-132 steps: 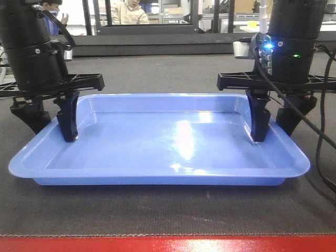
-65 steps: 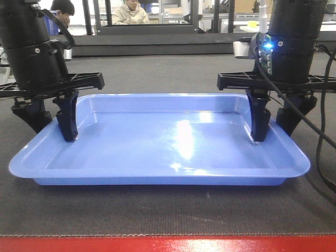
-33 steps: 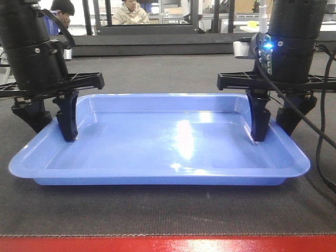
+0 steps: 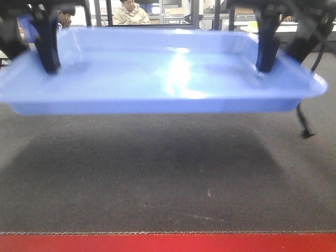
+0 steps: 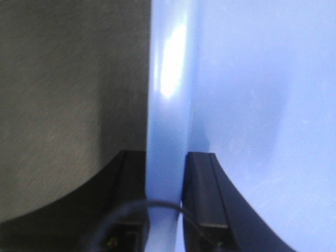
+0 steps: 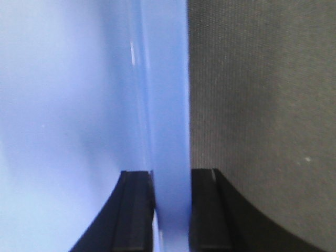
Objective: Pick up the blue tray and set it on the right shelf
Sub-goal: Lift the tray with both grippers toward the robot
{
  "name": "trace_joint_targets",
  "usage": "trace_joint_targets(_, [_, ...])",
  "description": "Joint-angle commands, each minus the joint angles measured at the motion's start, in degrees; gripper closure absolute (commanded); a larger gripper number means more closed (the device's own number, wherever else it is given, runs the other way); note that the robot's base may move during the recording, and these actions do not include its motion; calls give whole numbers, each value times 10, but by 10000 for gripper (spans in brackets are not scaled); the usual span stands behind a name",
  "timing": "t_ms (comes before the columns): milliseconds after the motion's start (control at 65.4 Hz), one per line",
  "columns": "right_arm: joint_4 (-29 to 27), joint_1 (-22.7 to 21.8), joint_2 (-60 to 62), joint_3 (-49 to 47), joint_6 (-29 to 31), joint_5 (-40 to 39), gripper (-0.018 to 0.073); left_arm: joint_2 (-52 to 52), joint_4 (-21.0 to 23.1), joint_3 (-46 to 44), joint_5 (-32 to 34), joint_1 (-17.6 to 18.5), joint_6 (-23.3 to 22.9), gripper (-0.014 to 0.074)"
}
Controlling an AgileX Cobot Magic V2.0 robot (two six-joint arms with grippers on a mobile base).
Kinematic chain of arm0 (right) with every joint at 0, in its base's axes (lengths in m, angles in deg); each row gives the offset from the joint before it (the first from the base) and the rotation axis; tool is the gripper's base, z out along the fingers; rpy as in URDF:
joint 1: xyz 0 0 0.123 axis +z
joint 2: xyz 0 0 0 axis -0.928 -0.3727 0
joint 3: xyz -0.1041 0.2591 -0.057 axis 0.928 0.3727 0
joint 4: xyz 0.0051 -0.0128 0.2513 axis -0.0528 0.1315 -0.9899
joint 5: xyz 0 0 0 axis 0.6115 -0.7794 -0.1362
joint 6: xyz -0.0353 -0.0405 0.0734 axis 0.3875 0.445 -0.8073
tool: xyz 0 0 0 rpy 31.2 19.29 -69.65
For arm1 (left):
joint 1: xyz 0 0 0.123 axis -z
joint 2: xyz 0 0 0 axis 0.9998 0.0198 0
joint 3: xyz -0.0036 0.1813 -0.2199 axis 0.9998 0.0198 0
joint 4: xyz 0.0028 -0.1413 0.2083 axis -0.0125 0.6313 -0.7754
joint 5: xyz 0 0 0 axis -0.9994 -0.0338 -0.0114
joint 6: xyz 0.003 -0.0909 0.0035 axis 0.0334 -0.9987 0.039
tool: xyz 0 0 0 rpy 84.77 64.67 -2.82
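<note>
**Blue tray held aloft by both grippers**

The left gripper [image 5: 166,163] is pinched onto the left end wall of the blue tray [image 4: 168,79], with one black finger set inside the wall and one outside. The right gripper [image 6: 170,176] is clamped the same way on the opposite end wall. A grip at both ends is judged to be used so that the wide, shallow tray can be carried level without twisting.

The tray is held in the air, roughly level, clear of the dark grey matted tabletop [image 4: 168,178]. A broad shadow is cast on the mat beneath it. A red strip [image 4: 168,242] is seen along the near table edge, and people [image 4: 130,13] are glimpsed beyond the tray.

The right shelf is not shown in any view, so the carry toward it is judged not yet done. Matched movement of both arms will be needed, or the glossy wall could slip from a pinch.
</note>
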Motion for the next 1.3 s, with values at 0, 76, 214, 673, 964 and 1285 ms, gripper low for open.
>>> trace_joint_targets(0, [21,27,58,7,-35,-13,399,-54,-25,-4,-19,33,-42,559])
trace_joint_targets(76, [41,55,84,38,-61,-14,399,-76,-25,16,-18,52,-66,559])
trace_joint_targets(214, [50,90,135,99,-91,-26,399,-118,-25,77,-6,88,-92,559])
trace_joint_targets(673, [50,149,234,213,-164,-60,399,-205,-47,220,43,180,-201,559])
trace_joint_targets(964, [55,149,234,243,-164,-61,399,-205,-43,220,47,180,-201,559])
trace_joint_targets(1285, [55,149,234,243,-164,-64,399,-205,-43,220,46,180,-201,559])
